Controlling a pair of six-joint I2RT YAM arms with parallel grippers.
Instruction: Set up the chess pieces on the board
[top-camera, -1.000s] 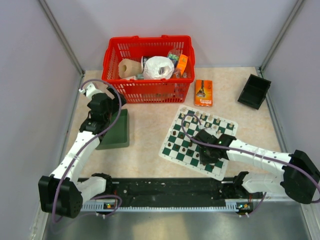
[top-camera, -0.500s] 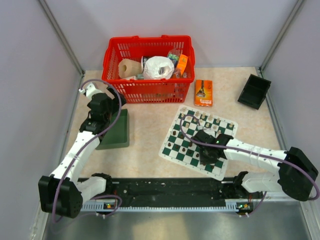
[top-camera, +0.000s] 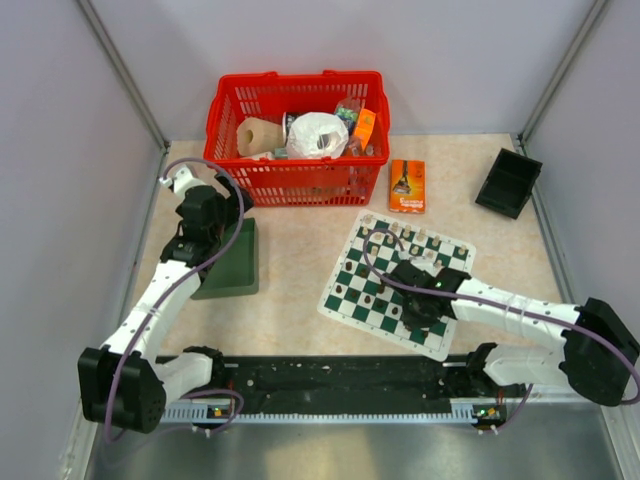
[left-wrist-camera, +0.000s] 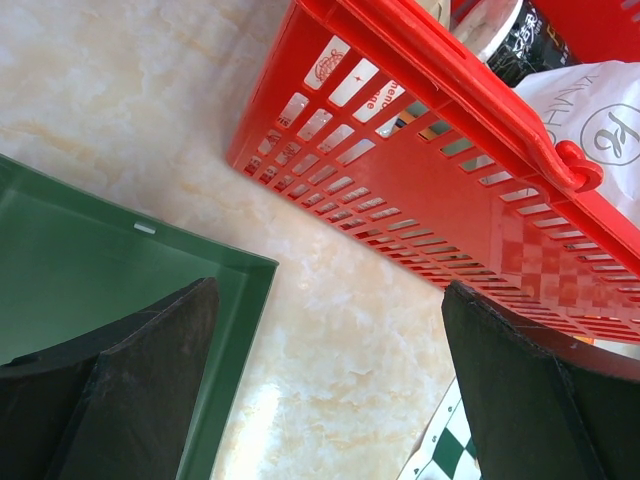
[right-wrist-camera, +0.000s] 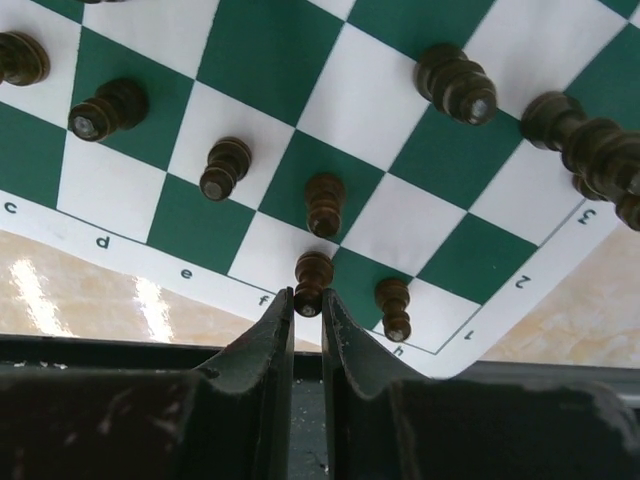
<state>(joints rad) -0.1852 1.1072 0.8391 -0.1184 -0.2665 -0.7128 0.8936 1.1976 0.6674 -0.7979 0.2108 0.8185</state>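
Right wrist showed your right claw (right-wrist-camera: 307, 300) pinching a dark pawn (right-wrist-camera: 314, 268) between its fingertips, by the board's (right-wrist-camera: 300, 60) lettered edge; your left claw (left-wrist-camera: 330, 292) stood spread.

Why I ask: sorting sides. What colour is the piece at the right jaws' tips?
Dark brown piece; clearest in the right wrist view.

- I am working in a robotics lab cell: plain grey panels (top-camera: 60, 200) on metal posts (top-camera: 122, 72) box in the worktop (top-camera: 300, 270).
- My left arm (top-camera: 155, 305) and right arm (top-camera: 510, 312) are bolted to a black rail (top-camera: 340, 378) at its near edge.
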